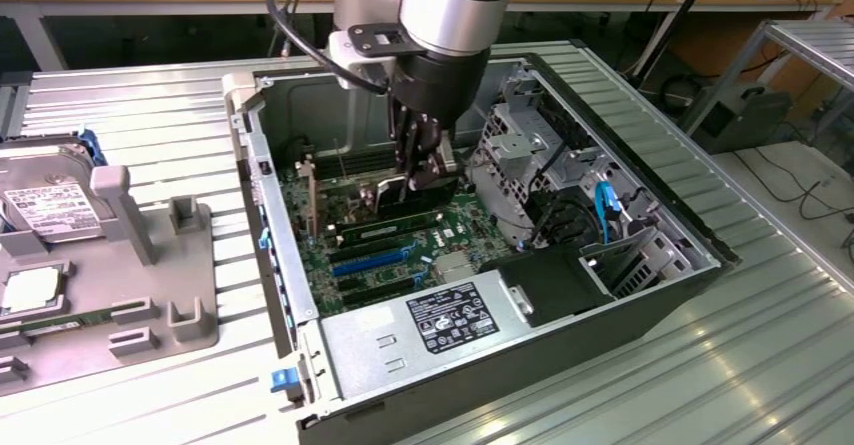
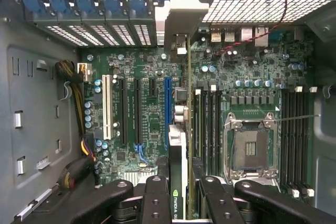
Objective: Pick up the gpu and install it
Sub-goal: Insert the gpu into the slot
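Wrist view, tool [image 2: 178, 190] clamped on gpu [image 2: 177, 150], above motherboard [image 2: 136, 103]

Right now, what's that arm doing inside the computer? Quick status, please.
Gripper shut on the gpu, card held on edge. Low inside the open case, over the motherboard slots. Nothing seen blocking the way.
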Robot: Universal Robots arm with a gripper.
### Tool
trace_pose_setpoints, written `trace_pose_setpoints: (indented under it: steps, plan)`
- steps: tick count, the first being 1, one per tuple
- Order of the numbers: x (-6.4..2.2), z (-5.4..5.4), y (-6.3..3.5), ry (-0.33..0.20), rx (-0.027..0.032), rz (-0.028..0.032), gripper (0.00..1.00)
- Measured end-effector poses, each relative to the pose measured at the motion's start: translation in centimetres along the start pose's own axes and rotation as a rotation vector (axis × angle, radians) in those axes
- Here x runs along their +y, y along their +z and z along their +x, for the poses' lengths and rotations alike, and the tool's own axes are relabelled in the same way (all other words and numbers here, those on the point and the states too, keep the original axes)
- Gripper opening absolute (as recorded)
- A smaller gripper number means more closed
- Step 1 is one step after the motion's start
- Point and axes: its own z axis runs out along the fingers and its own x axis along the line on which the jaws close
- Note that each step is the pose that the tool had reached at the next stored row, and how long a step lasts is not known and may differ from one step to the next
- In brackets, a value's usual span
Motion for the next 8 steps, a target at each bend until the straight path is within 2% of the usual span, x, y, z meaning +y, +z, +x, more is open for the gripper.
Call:
trace_pose_setpoints:
  steps: [8]
  plan:
    - [-0.03, 0.33, 0.77, 0.006, 0.0017, -0.0003, 0.27]
